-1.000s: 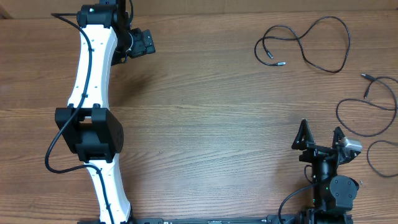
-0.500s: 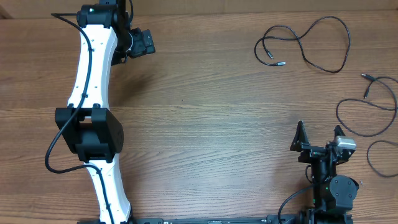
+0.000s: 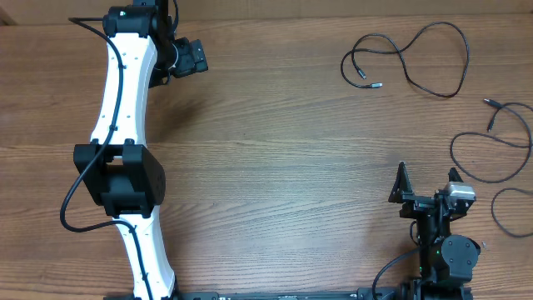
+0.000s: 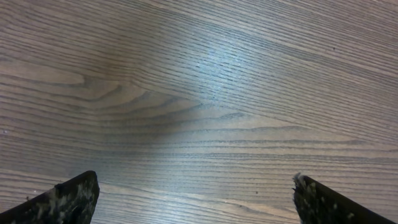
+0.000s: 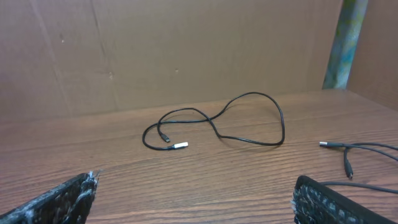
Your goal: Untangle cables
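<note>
Thin black cables lie at the table's right side. One looped cable (image 3: 403, 52) rests at the far right, its plug tips (image 3: 376, 84) pointing inward. A second cable (image 3: 454, 148) curls along the right edge, and a further loop (image 3: 493, 208) lies below it. My right gripper (image 3: 428, 179) stands open near the front edge, left of those loops and touching none. In the right wrist view the looped cable (image 5: 216, 129) lies well ahead of the open gripper (image 5: 196, 186), and the second cable (image 5: 357, 147) is to the right. My left gripper (image 3: 190, 57) is open at the far left over bare wood (image 4: 199, 93).
The white left arm (image 3: 125, 108) stretches from the front edge to the back left corner. A brown cardboard wall (image 5: 186, 50) stands behind the table. The right arm's base (image 3: 445, 258) sits at the front right.
The right gripper has turned slightly in place and then held still. The left arm and the cables have not moved.
</note>
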Tool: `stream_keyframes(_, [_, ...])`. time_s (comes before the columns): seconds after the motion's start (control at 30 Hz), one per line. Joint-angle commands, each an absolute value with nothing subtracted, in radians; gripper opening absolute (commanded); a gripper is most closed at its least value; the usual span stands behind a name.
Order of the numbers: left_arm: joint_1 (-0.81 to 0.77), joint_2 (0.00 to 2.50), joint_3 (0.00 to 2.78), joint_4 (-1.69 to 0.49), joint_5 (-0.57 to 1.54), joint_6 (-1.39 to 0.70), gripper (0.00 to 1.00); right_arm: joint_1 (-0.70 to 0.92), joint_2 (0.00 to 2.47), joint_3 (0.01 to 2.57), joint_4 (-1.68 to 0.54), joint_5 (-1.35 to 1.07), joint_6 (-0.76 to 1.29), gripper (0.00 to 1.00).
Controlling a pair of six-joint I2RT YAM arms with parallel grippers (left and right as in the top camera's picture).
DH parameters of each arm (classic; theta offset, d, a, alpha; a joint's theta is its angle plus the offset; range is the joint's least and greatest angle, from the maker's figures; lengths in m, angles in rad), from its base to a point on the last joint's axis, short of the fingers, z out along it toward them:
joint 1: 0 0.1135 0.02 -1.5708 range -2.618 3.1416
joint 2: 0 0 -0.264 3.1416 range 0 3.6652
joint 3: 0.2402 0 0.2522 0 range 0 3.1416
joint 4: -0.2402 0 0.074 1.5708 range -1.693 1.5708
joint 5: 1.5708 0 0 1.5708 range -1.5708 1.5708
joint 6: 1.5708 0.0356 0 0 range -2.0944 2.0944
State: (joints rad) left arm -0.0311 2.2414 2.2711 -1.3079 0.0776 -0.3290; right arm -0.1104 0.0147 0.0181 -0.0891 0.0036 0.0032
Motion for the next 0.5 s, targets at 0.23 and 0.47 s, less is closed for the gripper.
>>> stream_keyframes(0.23, [-0.033,2.244,2.288,-1.304,0.071,-0.310,1.00,-0.106,0.003,0.008,-0.083,-0.002,-0.001,1.00])
stream_keyframes(0.47, [-0.036,2.226,2.287,-1.288,0.094,-0.321,0.99,-0.106,0.003,0.008,-0.083,-0.002,-0.001,1.00])
